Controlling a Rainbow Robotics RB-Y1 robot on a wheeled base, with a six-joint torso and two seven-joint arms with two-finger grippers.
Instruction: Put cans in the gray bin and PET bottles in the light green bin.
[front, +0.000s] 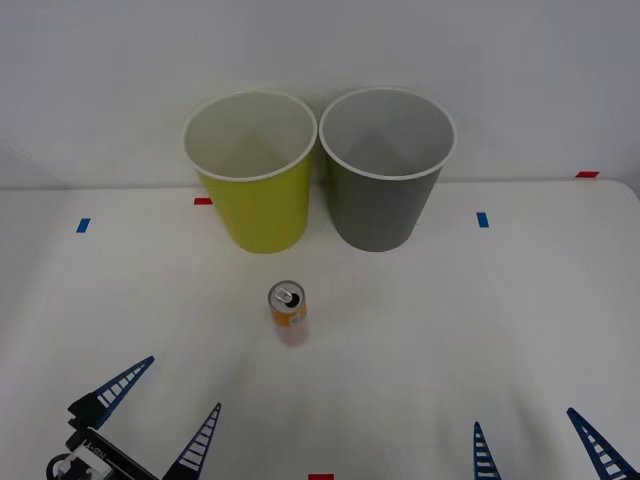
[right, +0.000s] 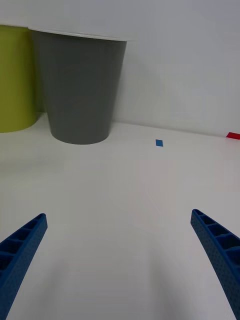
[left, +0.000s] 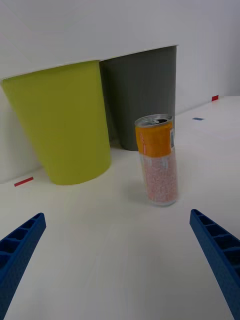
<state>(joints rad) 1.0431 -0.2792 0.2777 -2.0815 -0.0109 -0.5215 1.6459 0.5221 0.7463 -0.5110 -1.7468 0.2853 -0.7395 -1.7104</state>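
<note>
While the can (front: 288, 312) is standing upright on the table (front: 520, 330) before the light green bin (front: 252, 180) and gray bin (front: 385, 175), the left gripper is moving toward it and the right gripper is waiting. Left gripper (front: 165, 405) and right gripper (front: 540, 440) are spreading wide, holding nothing.

Colours on a white tabletop (front: 120, 300)

Yellow-green round bin (front: 255, 190), dark gray round bin (front: 380, 195), orange-and-pale speckled drink can (front: 288, 312), blue ribbed fingers (front: 125, 385).

Matt-walled bins (front: 262, 205), shiny metal-topped can (front: 288, 313), smooth matt white table (front: 420, 340)

One can (front: 287, 312), two bins — green (front: 253, 170), gray (front: 385, 165)
</note>
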